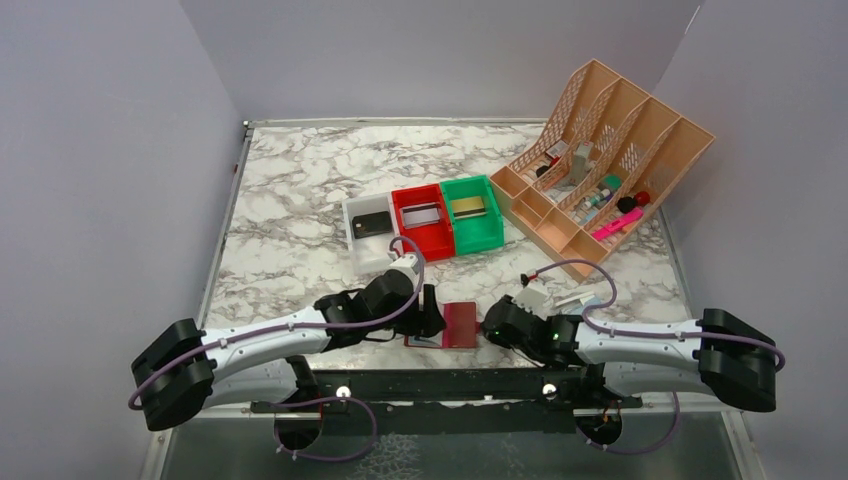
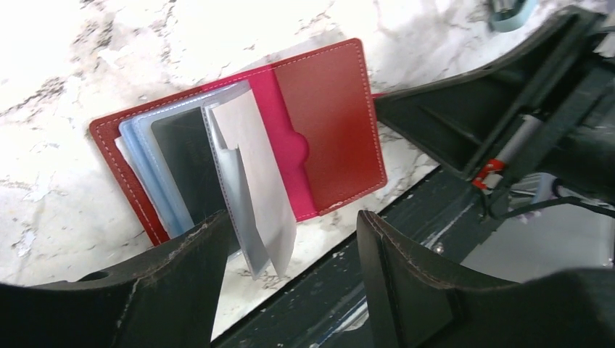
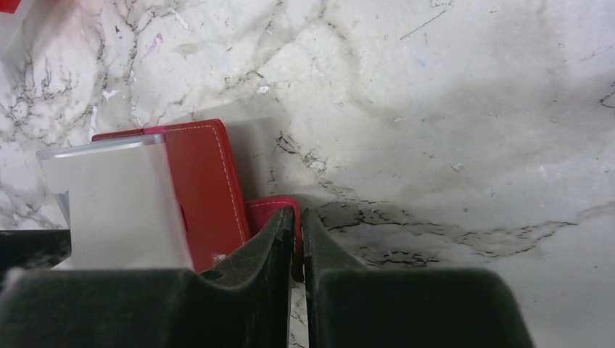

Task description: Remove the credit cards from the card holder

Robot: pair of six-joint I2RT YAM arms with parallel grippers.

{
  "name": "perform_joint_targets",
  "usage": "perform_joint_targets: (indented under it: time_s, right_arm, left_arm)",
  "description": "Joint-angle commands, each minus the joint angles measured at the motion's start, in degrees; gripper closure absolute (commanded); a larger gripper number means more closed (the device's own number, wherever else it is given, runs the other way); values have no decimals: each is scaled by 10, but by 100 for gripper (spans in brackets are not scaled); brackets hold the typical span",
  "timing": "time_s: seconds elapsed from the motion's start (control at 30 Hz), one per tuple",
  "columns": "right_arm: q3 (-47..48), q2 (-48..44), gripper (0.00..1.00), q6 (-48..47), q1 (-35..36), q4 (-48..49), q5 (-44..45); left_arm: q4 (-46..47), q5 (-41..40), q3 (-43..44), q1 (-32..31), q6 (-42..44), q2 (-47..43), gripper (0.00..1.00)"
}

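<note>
The dark-red card holder (image 1: pixel 460 325) lies open at the table's near edge. In the left wrist view its cover (image 2: pixel 330 123) lies flat and its clear, light-blue sleeves (image 2: pixel 246 181) stand fanned up. A dark panel (image 2: pixel 181 156) shows in one sleeve; I cannot tell if it is a card. My left gripper (image 2: pixel 290 246) is open over the holder's near edge, the sleeves close to its left finger (image 2: pixel 181 275). My right gripper (image 3: pixel 299 216) is shut on the holder's red tab (image 3: pixel 272 210). A black card (image 1: pixel 372 222), a grey card (image 1: pixel 422 213) and a gold card (image 1: pixel 472 206) lie in bins.
A white bin (image 1: pixel 352 240), a red bin (image 1: pixel 440 243) and a green bin (image 1: pixel 485 238) stand in a row behind the holder. A tan desk organiser (image 1: pixel 640 130) with small items stands at the back right. The arms' dark base rail (image 1: pixel 450 385) runs just in front of the holder.
</note>
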Motion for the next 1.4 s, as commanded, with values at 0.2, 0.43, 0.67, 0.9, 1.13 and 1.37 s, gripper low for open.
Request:
perform_joint_targets:
  time_s: [0.2, 0.43, 0.67, 0.9, 1.13, 1.37]
  right_arm:
    - [-5, -8, 76, 1, -2, 11, 3]
    - [-12, -58, 64, -8, -2, -12, 13]
    - [-21, -125, 56, 12, -3, -64, 40]
    - [-10, -175, 52, 78, -3, -176, 65]
    - [-26, -211, 52, 53, -3, -142, 35]
    - [-37, -214, 71, -58, -3, -9, -1]
  left_arm:
    - [105, 89, 12, -4, 11, 26, 35]
    - [151, 104, 32, -11, 12, 60, 39]
    - [160, 103, 52, -24, 17, 104, 39]
    - [181, 100, 55, -33, 11, 166, 40]
    - [189, 72, 46, -53, 4, 213, 42]
    - [188, 55, 40, -55, -2, 212, 46]
